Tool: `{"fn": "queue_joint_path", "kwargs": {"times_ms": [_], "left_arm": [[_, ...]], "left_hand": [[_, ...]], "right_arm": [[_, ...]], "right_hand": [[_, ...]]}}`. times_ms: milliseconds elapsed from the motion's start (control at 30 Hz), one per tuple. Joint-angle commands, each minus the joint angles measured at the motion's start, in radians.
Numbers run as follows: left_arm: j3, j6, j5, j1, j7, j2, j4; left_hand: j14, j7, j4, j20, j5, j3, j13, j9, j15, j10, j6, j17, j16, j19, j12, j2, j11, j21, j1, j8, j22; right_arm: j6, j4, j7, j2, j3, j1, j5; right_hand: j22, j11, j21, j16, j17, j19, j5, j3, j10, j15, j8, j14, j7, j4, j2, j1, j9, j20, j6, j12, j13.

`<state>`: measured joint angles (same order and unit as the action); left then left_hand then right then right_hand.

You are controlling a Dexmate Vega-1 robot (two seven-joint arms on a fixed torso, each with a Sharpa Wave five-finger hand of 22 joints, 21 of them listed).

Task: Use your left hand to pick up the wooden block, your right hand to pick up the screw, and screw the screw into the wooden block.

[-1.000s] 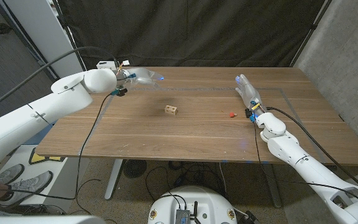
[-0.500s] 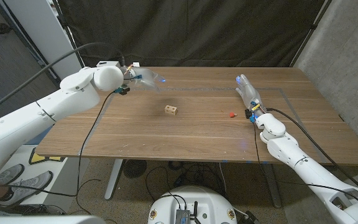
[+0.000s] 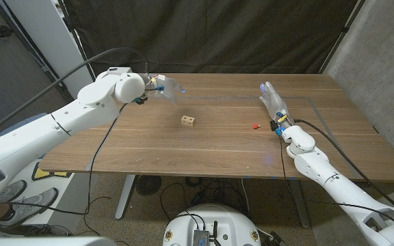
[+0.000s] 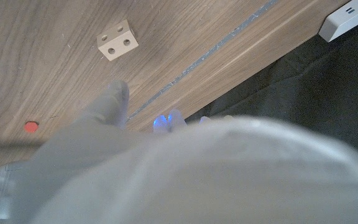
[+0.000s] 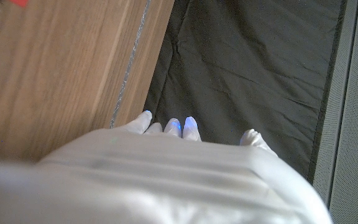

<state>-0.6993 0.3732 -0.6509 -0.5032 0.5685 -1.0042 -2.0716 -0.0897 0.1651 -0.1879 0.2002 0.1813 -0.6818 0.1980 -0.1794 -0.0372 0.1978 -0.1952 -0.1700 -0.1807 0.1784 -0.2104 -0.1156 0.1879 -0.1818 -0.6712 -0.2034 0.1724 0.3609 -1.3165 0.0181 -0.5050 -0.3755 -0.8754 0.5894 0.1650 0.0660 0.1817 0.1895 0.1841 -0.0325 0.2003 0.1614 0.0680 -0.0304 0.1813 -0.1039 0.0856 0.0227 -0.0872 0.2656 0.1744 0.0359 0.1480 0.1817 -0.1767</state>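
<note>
The robot's left hand [image 3: 164,87] hovers above the far left part of the wooden table [image 3: 211,150], fingers spread and holding nothing, well apart from the single wooden block [image 3: 189,121] that lies near the table's middle. In the left wrist view the block [image 4: 117,40] shows two round holes on one face, with the hand's fingers [image 4: 114,102] reaching toward it but not touching. The right hand [image 3: 271,99] stands near the far right side of the table, fingers extended and close together, empty; it does not touch the tabletop. One small red screw [image 3: 254,126] lies just beside it, between the hand and the block. Compared with a second ago, the left arm has swung inward and the left hand now sits nearer the block, while the right hand, block and screw are unmoved. A white power strip [image 4: 353,15] shows beyond the table's far edge.
</note>
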Motion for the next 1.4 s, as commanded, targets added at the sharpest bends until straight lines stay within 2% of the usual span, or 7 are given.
{"fn": "queue_joint_path", "kwargs": {"times_ms": [33, 200, 467, 667, 967, 1400], "left_arm": [[-0.005, -0.033, -0.157, -0.018, 0.049, 0.043, -0.003], [0.004, -0.032, -0.216, -0.054, 0.007, 0.061, -0.001], [0.011, -0.016, -0.28, -0.112, -0.081, 0.109, 0.026], [0.005, -0.02, -0.304, -0.11, -0.075, 0.134, 0.049], [-0.013, -0.024, -0.319, -0.086, -0.018, 0.172, 0.081], [-0.033, -0.033, -0.326, -0.075, 0.01, 0.193, 0.108]], "left_hand": [[0.004, 0.005, 0.003, 0.005, 0.002, -0.006, 0.002, -0.004, 0.003, -0.006, -0.003, -0.002, -0.007, 0.054, -0.003, -0.004, 0.01, -0.008, -0.024, -0.006, -0.001], [0.007, 0.005, 0.003, 0.006, 0.001, -0.004, 0.004, -0.005, 0.006, 0.006, -0.022, -0.002, -0.007, 0.044, -0.009, -0.014, 0.008, -0.01, -0.045, -0.014, -0.001], [0.057, 0.024, 0.005, 0.008, -0.001, 0.008, 0.007, -0.005, 0.027, 0.056, -0.067, -0.001, -0.018, 0.019, -0.025, -0.036, 0.024, -0.013, -0.106, -0.026, -0.001], [0.079, 0.026, 0.006, 0.009, -0.002, 0.016, 0.01, -0.005, 0.034, 0.077, -0.082, -0.001, -0.02, 0.008, -0.032, -0.044, 0.026, -0.013, -0.13, -0.029, -0.001], [0.093, 0.022, 0.008, 0.009, -0.002, 0.027, 0.014, -0.005, 0.036, 0.093, -0.093, -0.001, -0.02, -0.005, -0.036, -0.049, 0.026, -0.014, -0.15, -0.03, -0.001], [0.099, 0.015, 0.013, 0.013, -0.003, 0.045, 0.017, -0.005, 0.033, 0.085, -0.073, -0.002, -0.017, 0.0, -0.031, -0.053, 0.024, -0.009, -0.158, -0.018, 0.0]], "right_arm": [[0.006, -0.002, -0.009, 0.005, 0.004, -0.008, 0.017], [0.008, -0.003, 0.0, 0.009, 0.005, -0.009, 0.015], [-0.002, -0.019, 0.026, 0.007, 0.008, -0.018, 0.008], [-0.007, -0.018, 0.032, 0.008, 0.009, -0.02, 0.01], [-0.011, -0.008, 0.03, 0.014, 0.008, -0.016, 0.015], [-0.015, 0.0, 0.028, 0.015, 0.007, -0.015, 0.018]], "right_hand": [[0.003, -0.006, 0.01, 0.007, 0.006, -0.01, -0.004, -0.004, 0.003, -0.04, 0.004, -0.007, -0.009, 0.008, -0.001, -0.024, 0.004, 0.046, 0.007, 0.005, -0.003], [0.003, -0.009, 0.01, 0.008, 0.007, -0.01, -0.004, -0.01, 0.003, -0.038, 0.004, -0.007, -0.012, 0.014, 0.002, -0.036, 0.004, 0.046, 0.007, 0.005, -0.003], [0.003, -0.011, 0.009, 0.006, 0.007, -0.01, -0.003, -0.015, 0.002, -0.037, 0.004, -0.012, -0.012, 0.017, 0.006, -0.045, 0.004, 0.047, 0.006, 0.005, -0.003], [0.003, -0.01, 0.008, 0.003, 0.007, -0.009, -0.002, -0.017, -0.003, -0.034, 0.003, -0.021, -0.011, 0.019, 0.008, -0.05, 0.003, 0.045, 0.005, 0.003, -0.003], [0.003, -0.008, 0.007, 0.002, 0.007, -0.008, 0.0, -0.018, -0.006, -0.034, 0.003, -0.025, -0.009, 0.019, 0.008, -0.053, 0.003, 0.042, 0.004, 0.002, -0.003], [0.003, -0.01, 0.006, 0.001, 0.005, -0.006, 0.002, -0.019, -0.009, -0.03, 0.003, -0.027, -0.006, 0.017, 0.008, -0.054, 0.003, 0.038, 0.003, 0.002, -0.003]]}}
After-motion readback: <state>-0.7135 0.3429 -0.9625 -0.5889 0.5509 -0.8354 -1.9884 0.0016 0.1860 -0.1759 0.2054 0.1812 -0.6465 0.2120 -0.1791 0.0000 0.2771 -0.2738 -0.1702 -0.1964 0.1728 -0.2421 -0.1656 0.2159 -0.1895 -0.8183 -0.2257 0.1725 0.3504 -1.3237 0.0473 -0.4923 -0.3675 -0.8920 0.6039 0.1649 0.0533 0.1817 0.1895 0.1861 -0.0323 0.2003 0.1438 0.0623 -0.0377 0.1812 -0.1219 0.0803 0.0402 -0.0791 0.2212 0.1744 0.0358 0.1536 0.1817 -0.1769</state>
